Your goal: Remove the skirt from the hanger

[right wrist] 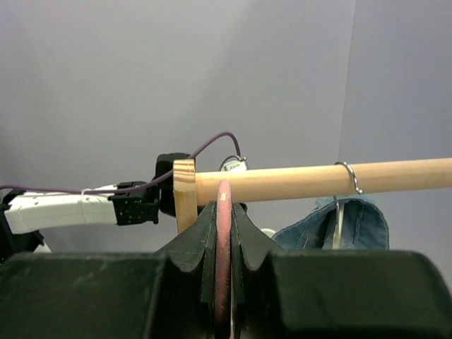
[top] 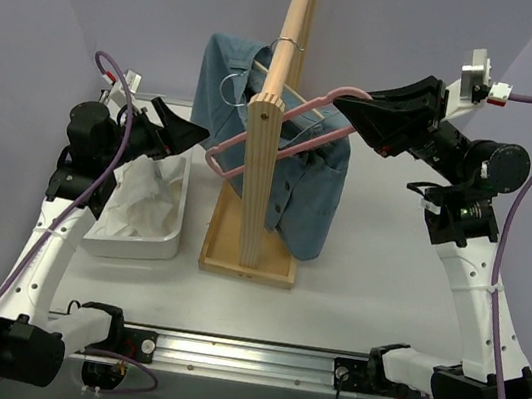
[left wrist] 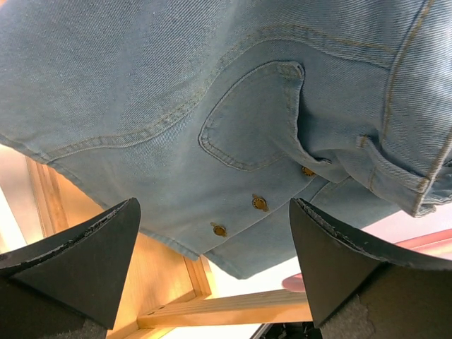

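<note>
Overhead: I see wooden rack (top: pixel 257 173) and hung denim garment (top: pixel 313 192) crowding centre, pink hanger (top: pixel 318 96) bare, slanting across the rack, right gripper (top: pixel 361 113) clamped on it, skirt (top: pixel 144 201) crumpled white in tub (top: pixel 132 247) at left, left wrist: left gripper (left wrist: pixel 213 205) spread wide, facing denim, right wrist: pink hanger pinched just below rod (right wrist: pixel 296 181)

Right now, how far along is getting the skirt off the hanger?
Looks done: the skirt lies crumpled in the white bin, off the hanger. In hand: the right gripper grips the bare hanger; the left gripper is open, empty. Left: probably only setting the hanger down.
</note>
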Robot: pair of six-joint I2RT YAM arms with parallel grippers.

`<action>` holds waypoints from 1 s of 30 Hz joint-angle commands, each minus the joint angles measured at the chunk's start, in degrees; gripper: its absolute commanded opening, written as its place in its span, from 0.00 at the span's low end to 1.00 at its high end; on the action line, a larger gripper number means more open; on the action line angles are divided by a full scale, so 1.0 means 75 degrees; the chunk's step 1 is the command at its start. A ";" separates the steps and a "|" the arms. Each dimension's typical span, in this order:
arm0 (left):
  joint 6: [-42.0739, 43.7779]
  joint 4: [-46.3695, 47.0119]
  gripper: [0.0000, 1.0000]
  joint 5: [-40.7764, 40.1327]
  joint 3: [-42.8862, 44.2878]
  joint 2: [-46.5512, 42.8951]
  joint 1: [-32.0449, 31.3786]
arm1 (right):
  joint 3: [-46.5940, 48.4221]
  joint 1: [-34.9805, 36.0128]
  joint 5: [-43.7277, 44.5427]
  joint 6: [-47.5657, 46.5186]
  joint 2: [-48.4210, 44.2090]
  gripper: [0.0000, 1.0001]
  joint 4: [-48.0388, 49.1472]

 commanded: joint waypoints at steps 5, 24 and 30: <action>-0.0044 0.0503 0.95 0.0361 -0.0078 0.0084 0.0021 | 0.0111 0.0061 0.0673 0.0293 -0.0133 0.00 0.1441; 0.0015 0.0561 0.96 0.0467 -0.0043 0.0248 0.0021 | -0.1213 0.0026 0.2009 -0.0796 -0.1949 0.00 0.0130; 0.0038 0.0561 0.96 0.0478 -0.0031 0.0295 0.0021 | -0.1928 0.0037 0.2595 -0.0996 -0.2617 0.00 -0.0152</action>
